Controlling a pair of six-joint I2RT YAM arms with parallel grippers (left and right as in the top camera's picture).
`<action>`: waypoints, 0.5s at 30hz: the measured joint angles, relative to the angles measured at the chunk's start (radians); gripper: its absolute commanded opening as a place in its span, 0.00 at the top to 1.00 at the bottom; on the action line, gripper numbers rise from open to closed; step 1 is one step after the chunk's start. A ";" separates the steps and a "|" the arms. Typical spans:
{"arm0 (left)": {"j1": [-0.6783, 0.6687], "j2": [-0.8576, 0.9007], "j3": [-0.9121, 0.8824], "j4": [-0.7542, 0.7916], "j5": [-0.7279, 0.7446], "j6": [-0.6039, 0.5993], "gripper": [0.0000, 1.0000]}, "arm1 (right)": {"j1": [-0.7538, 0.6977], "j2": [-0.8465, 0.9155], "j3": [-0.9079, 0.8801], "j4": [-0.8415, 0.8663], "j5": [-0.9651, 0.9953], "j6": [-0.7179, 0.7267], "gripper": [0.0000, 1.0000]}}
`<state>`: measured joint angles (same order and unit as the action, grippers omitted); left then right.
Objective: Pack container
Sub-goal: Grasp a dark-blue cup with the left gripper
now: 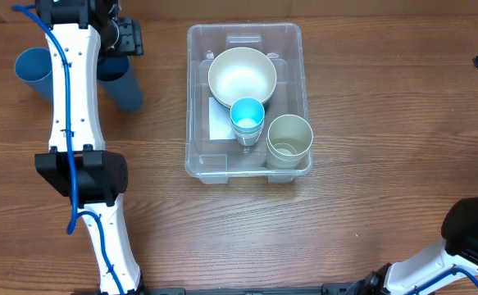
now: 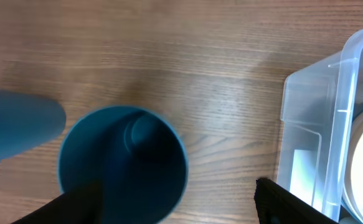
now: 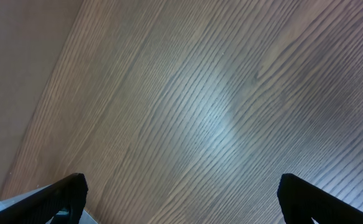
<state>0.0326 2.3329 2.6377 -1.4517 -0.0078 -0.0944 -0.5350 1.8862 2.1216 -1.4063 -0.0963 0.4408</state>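
**Tabletop**: wood grain, carries everything listed.

**Container**: clear bin at the middle of the tabletop, long side running away from the arms. Partly filled. The left wrist view catches its near wall at the right edge.

**Left hand**: at the far left of the tabletop, well apart from the container. Fingers are spread wide and hold nothing. It hangs above the blue cup, whose rim sits close under one finger, off-centre in the gap.

**Right hand**: at the far right edge, well apart from the container. Fingers are spread wide over bare wood, with nothing between them.

**Bowl**: white, in the far half of the container, mouth up.

**Blue cup**: dark blue, mouth up, on the tabletop left of the container, below the left hand.

**Far cup**: same blue, just beside the blue cup on its outer side. Whether they touch cannot be told.

**Cream cup**: in the container's near right corner, mouth up.

**Pale cup**: light blue, in the container between bowl and cream cup. It seems to sit on something, but on what is unclear.

**Label**: white, on the container floor, partly covered by the bowl and pale cup.

**Step in hand**, as judged: fetching the blue cup, with the grasp not yet made.

**Next move calls for**: shifting the left hand so the cup wall lies squarely between the fingers, then lowering, closing, lifting clear of the far cup and carrying to the free near-left corner of the container
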 measured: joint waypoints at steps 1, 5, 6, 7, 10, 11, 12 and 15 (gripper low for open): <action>0.000 0.008 0.000 0.003 0.008 0.005 0.27 | 0.000 0.000 0.000 0.000 0.000 0.000 0.00; 0.000 0.080 0.000 -0.011 0.035 0.024 0.52 | 0.000 0.000 0.000 0.000 -0.001 0.000 0.00; 0.000 0.107 0.000 -0.029 0.038 0.029 0.65 | 0.000 0.000 0.000 0.000 0.000 -0.001 0.00; 0.000 0.124 0.000 -0.033 0.039 0.032 0.72 | 0.000 0.000 0.000 0.000 0.000 0.000 0.00; 0.000 0.149 0.000 -0.045 0.042 0.039 0.96 | 0.000 0.000 0.000 0.000 0.000 0.000 0.00; -0.001 0.149 0.000 -0.044 0.042 0.043 0.96 | 0.000 0.000 0.000 0.000 -0.001 0.000 0.00; -0.002 0.149 0.000 -0.045 0.042 0.043 0.96 | 0.000 0.000 0.000 0.000 0.000 0.000 0.00; -0.007 0.149 0.000 -0.060 0.041 0.042 0.96 | 0.000 0.000 0.000 -0.001 0.000 0.000 0.00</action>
<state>0.0257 2.4821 2.6377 -1.5120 0.0330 -0.0525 -0.5350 1.8862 2.1216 -1.4071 -0.0963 0.4408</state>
